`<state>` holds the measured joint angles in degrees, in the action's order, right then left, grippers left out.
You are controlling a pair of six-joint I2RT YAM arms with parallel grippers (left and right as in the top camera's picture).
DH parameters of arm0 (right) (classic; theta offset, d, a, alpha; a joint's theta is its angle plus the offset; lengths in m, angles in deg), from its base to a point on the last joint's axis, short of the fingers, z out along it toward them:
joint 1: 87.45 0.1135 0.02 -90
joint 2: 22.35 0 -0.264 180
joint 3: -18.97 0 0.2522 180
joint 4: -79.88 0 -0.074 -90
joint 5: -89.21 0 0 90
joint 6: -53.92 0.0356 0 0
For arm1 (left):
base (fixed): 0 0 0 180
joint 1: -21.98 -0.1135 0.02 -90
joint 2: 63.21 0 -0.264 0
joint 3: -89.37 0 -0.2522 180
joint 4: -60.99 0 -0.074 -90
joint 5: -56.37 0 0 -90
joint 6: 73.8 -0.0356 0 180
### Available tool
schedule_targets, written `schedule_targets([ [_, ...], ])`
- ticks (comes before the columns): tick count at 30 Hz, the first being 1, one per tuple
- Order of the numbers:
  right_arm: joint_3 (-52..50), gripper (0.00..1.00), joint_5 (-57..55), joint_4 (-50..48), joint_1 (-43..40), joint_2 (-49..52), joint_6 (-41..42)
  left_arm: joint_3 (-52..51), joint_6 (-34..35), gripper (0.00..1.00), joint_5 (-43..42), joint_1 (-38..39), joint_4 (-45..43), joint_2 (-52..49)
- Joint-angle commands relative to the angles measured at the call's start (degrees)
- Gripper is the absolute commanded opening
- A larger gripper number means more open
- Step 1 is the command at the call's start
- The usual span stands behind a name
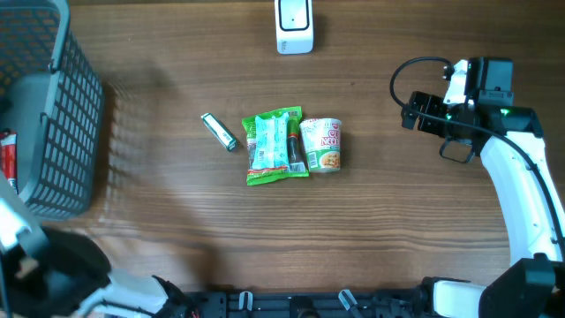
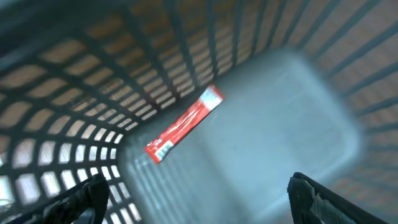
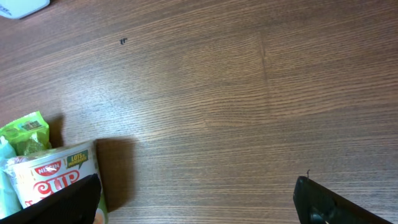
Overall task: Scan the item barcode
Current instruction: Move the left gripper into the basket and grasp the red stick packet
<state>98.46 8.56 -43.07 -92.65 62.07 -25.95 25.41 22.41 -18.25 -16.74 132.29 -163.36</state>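
Inside the basket [image 2: 155, 56] a blurred red packet [image 2: 185, 124], perhaps a sachet, is seen ahead of the left gripper [image 2: 196, 186], which is spread open and empty like the right gripper [image 3: 196, 190].

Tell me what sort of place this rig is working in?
Probably a mock shop checkout: a white boxy scanner on the brown wooden table, a dark grey plastic mesh basket, and a white noodle cup beside a green snack packet.

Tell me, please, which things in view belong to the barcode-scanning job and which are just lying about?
Job in hand, likely:
- white scanner
- cup noodles
- green packet
- small silver packet

Also part of the job, probably next to be picked up:
- red packet, on the floor of the dark basket
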Motion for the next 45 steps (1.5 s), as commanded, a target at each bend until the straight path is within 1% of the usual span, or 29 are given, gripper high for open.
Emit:
schedule_targets([
  [1, 0.52, 1.00, -0.57, -0.17, -0.13, 0.11, -1.01, -0.07, -11.34, 0.96, -2.12, -1.25, 0.37, -6.62],
  [5, 0.55, 1.00, -0.57, -0.17, -0.13, 0.11, -1.03, -0.07, -16.44, 0.98, -2.54, -1.97, 0.37, -12.09],
  [8, 0.55, 1.00, -0.57, -0.17, -0.13, 0.11, -1.01, -0.07, -18.05, 0.98, -2.49, -2.67, 0.33, -15.39],
  [14, 0.55, 1.00, -0.57, -0.17, -0.13, 0.11, -1.01, -0.07, -18.10, 0.96, -4.96, -5.16, -1.31, -20.92],
  [19, 0.55, 1.00, -0.57, -0.17, -0.13, 0.11, -1.01, -0.07, -21.07, 0.97, -9.03, -7.74, -2.91, -25.27],
  [23, 0.52, 1.00, -0.57, -0.17, -0.13, 0.11, -1.01, -0.07, -21.27, 0.98, -10.56, -9.07, -4.76, -26.77],
  [27, 0.55, 1.00, -0.57, -0.17, -0.13, 0.11, -1.01, -0.07, -23.39, 0.97, -13.62, -10.03, -6.19, -27.93],
  [32, 0.55, 1.00, -0.57, -0.17, -0.13, 0.11, -1.01, -0.13, -23.43, 0.96, -14.29, -10.54, -6.47, -30.62],
  [34, 0.55, 1.00, -0.57, -0.17, -0.13, 0.11, -1.01, -0.52, -23.41, 0.94, -14.80, -10.54, -6.51, -31.50],
  [35, 0.52, 1.00, -0.57, -0.17, -0.13, 0.11, -1.01, -0.72, -23.41, 0.90, -15.08, -10.54, -6.51, -31.67],
  [36, 0.55, 1.00, -0.57, -0.17, -0.13, 0.11, -1.01, -0.94, -23.39, 0.69, -17.31, -10.54, -6.25, -31.87],
  [37, 0.52, 1.00, -0.55, -0.17, -0.13, 0.11, -1.01, -0.92, -23.39, 0.56, -21.33, -10.54, -6.29, -31.67],
  [38, 0.55, 1.00, -0.57, -0.17, -0.13, 0.11, -1.01, -0.90, -23.37, 0.53, -23.26, -10.51, -6.29, -31.43],
  [40, 0.55, 1.00, -0.57, -0.17, -0.13, 0.11, -1.03, -0.90, -22.75, 0.52, -25.81, -10.51, -6.27, -30.69],
  [41, 0.55, 1.00, -0.57, -0.17, -0.13, 0.11, -1.01, -0.90, -20.63, 0.54, -26.08, -10.51, -6.58, -29.99],
  [43, 0.52, 1.00, -0.57, -0.17, -0.13, 0.11, -1.01, -0.90, -19.08, 0.65, -26.05, -10.54, -7.02, -29.29],
  [45, 0.55, 1.00, -0.57, -0.17, -0.13, 0.11, -1.03, -0.90, -18.80, 0.66, -26.05, -10.54, -7.10, -29.18],
])
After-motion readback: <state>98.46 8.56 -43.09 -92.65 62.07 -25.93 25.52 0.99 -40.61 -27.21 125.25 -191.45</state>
